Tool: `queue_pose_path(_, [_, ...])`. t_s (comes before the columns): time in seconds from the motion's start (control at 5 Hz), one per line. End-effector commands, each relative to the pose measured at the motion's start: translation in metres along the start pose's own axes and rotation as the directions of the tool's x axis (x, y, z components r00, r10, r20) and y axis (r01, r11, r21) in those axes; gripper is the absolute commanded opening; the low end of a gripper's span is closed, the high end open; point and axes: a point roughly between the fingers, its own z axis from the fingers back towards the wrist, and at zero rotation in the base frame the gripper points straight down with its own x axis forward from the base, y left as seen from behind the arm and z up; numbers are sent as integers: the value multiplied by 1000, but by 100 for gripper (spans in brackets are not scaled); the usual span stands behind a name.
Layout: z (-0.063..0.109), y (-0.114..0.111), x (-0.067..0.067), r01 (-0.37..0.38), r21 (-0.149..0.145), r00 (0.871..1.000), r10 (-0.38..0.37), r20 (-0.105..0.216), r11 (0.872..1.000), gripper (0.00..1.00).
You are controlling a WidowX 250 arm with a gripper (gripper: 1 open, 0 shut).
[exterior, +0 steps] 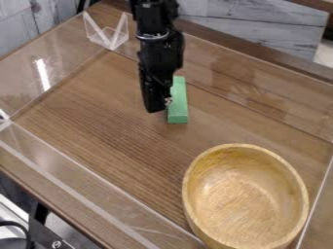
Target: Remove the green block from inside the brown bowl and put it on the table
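Note:
The green block (pixel 180 102) lies flat on the table (pixel 92 126), its long side running away from the camera. My gripper (pixel 155 103) points straight down with its tip low over the wood. It is against the block's left side and hides part of that edge. Its black fingers (pixel 154 95) look pressed together with no gap, and I cannot see the block between them. The brown bowl (pixel 244 197) sits at the front right with nothing inside it, well apart from the gripper.
Low clear acrylic walls (pixel 53 156) run along the table's left and front edges. A clear angled bracket (pixel 104 34) stands at the back left, behind the arm. A grey surface (pixel 279 29) lies beyond the far edge.

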Motion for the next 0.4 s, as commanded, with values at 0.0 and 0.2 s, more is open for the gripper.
queue_pose_path(0.0, [25, 2, 4, 27, 83, 998, -32, 54, 996, 0])
queue_pose_path(0.2, [23, 4, 4, 41, 99, 998, -47, 52, 994, 0])
